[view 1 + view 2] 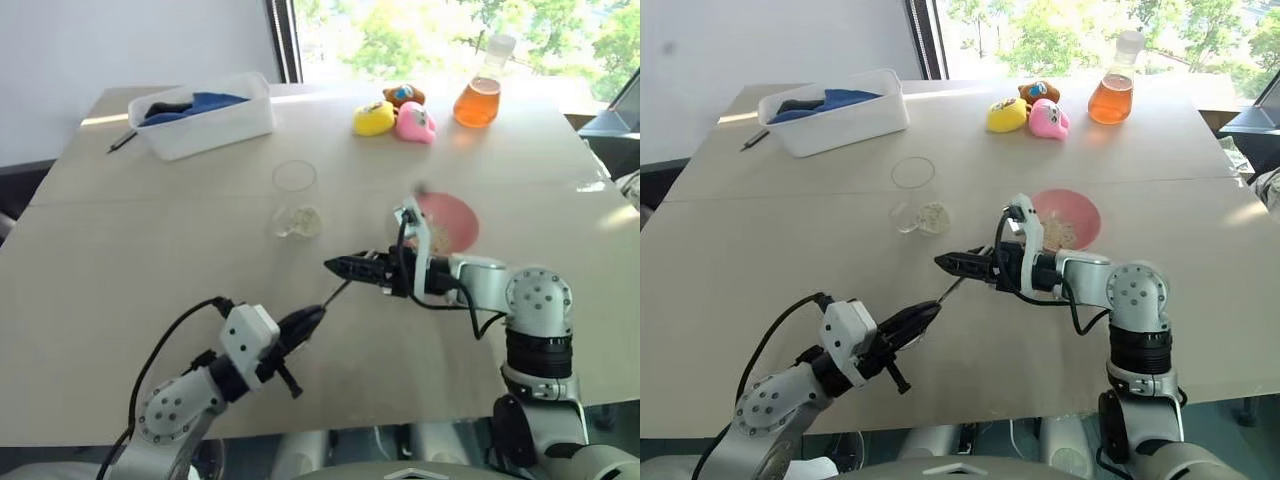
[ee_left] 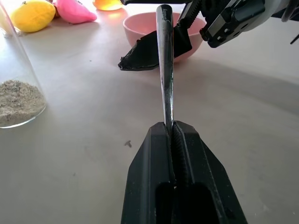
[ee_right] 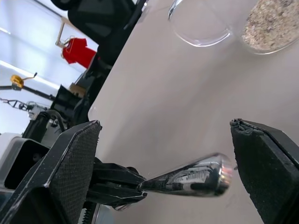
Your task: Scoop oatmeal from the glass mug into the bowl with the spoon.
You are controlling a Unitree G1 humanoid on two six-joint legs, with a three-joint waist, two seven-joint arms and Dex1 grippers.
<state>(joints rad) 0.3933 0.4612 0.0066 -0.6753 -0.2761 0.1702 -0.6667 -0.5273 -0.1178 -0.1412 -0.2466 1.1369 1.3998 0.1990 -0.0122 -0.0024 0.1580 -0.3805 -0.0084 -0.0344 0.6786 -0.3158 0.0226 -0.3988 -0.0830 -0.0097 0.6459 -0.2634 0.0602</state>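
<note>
spoon (image 2: pixel 165 70) bowl end hidden in left pincer (image 2: pixel 174 135), pink bowl (image 1: pixel 455 222) partly behind right pincer (image 1: pixel 350 266)

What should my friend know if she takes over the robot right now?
Left gripper: shut on the spoon, holding it by one end and pointing it at the right gripper.
Right gripper: open, its fingers on either side of the spoon's free end, not closed on it.
Glass mug: upright on the table, oatmeal in the bottom.
Bowl: on the table behind the right gripper; some pale flakes seem to lie in it.
Done: spoon picked up.
Left: probably hand the spoon over, then scoop oatmeal from mug to bowl.
</note>
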